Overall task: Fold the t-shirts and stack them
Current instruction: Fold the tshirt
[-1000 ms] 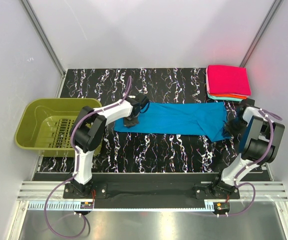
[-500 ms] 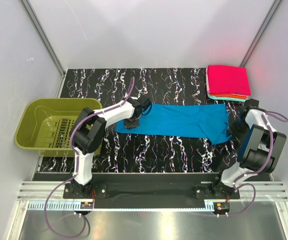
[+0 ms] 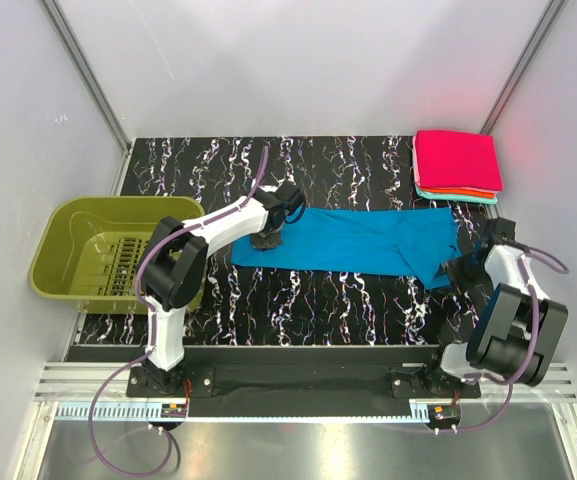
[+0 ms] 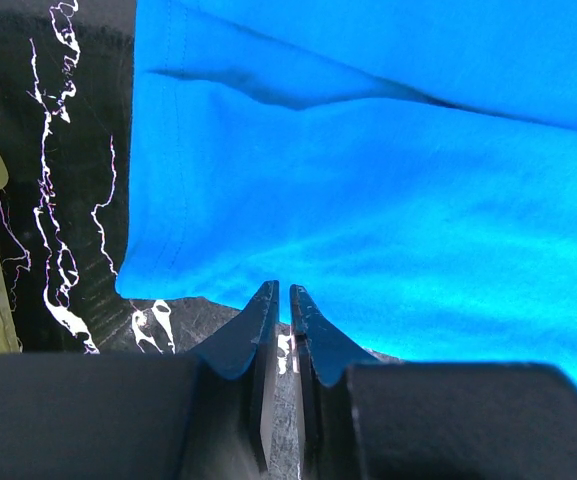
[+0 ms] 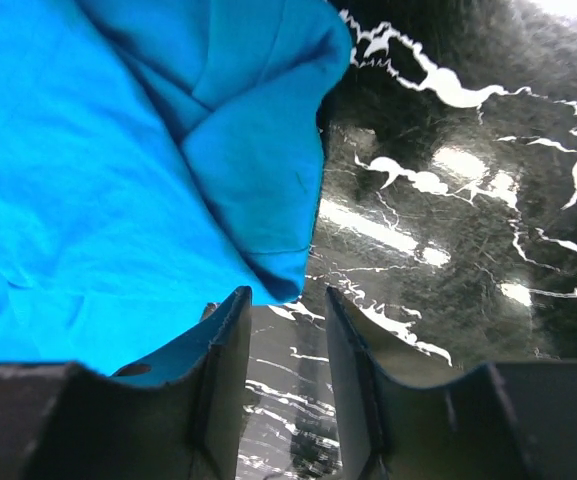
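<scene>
Left jaws open a crack, right jaws wider, both empty. Risk: blue shirt (image 3: 358, 240) bunched at right end, so fold may go crooked.

Left arm (image 3: 218, 222) rises from its base, elbow bent high, forearm stretched forward and inward, wrist tipped down. The left hand (image 3: 266, 238) points downward at the end of it, its two dark fingers (image 4: 264, 330) parted by only a thin slit with nothing between them. Right arm (image 3: 503, 265) is folded tight over its own base, bulky elbow out toward the right side, short forearm angled inward; right hand (image 3: 451, 270) sits low, fingers (image 5: 230, 350) plainly apart, the gap between them empty.
</scene>
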You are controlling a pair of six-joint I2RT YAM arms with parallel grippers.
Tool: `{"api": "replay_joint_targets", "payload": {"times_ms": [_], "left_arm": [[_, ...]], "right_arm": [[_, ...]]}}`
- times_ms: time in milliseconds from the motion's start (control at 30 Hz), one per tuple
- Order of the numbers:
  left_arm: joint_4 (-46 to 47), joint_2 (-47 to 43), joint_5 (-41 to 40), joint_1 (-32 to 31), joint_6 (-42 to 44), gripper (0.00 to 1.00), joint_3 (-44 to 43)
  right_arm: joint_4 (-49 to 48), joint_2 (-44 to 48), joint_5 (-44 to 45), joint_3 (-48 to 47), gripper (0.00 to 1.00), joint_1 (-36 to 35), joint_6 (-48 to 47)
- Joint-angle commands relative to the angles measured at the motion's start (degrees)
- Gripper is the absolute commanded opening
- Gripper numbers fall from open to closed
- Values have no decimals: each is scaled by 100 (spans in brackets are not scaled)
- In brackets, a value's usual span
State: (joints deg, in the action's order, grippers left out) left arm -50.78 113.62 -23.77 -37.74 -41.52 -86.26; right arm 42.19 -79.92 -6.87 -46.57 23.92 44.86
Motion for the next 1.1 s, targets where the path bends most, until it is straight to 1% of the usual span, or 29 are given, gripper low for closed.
{"api": "replay_joint_targets", "payload": {"times_ms": [0, 100, 300, 533, 667, 700, 767, 800, 833, 967, 1067], "left_arm": [[25, -104, 57, 21, 91, 14, -181], [34, -68, 48, 29, 82, 14, -181], [42, 19, 4, 21, 39, 14, -128], [60, 169, -40, 29, 21, 14, -84], [51, 248, -75, 21, 21, 14, -75], [60, 265, -93, 29, 30, 14, -67], [42, 327, -154, 30, 38, 14, -40], [42, 345, -163, 56, 38, 14, -23], [42, 388, -163, 73, 47, 14, 4], [34, 468, -207, 144, 38, 14, 170], [25, 538, -233, 188, 30, 14, 250]], "right_arm": [[-598, 450, -244, 383, 43, -63, 93], [-818, 512, -218, 560, 44, -107, 111], [-1055, 267, -253, 622, 44, -160, 181], [-1381, 153, -200, 666, 44, -458, 409], [-1398, 73, -95, 692, 41, -494, 427], [-1389, 90, -17, 710, 38, -494, 418], [-1372, 178, 63, 719, 20, -494, 331], [-1259, 222, 194, 702, 12, -494, 304], [-1214, 266, 265, 675, 1, -494, 208], [-871, 495, 590, 456, 0, -494, -135], [-634, 443, 661, 377, 0, -494, -364]]}}
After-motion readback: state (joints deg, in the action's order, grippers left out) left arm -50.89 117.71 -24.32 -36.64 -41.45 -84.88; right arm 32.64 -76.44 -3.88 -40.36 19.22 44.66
